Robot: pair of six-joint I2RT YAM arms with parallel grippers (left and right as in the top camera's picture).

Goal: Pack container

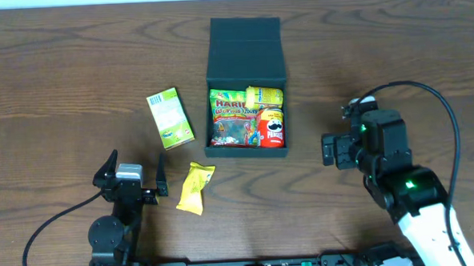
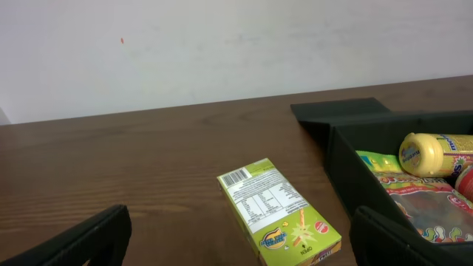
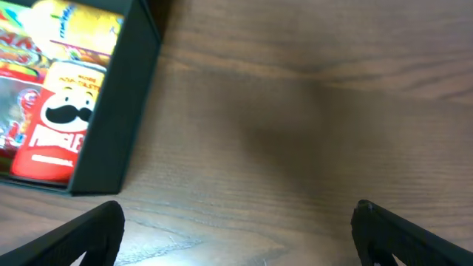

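The container [image 1: 246,68], a dark green square box, stands at the table's middle back with its flap lid laid open behind it. Inside lie a Haribo bag [image 1: 232,121], a red Pringles can [image 1: 273,130] and a yellow pack [image 1: 265,96]. My left gripper [image 1: 133,178] is open near the front left, with nothing between its fingers. The left wrist view has the light-green carton [image 2: 281,214] just ahead of the left gripper [image 2: 240,247] and the container [image 2: 355,159] to its right. My right gripper [image 1: 331,149] is open over bare wood, right of the container [image 3: 118,118].
A light-green carton [image 1: 170,117] lies left of the container. A small yellow packet [image 1: 196,187] lies in front of it, just right of my left gripper. Black cables run from both arms along the table's front.
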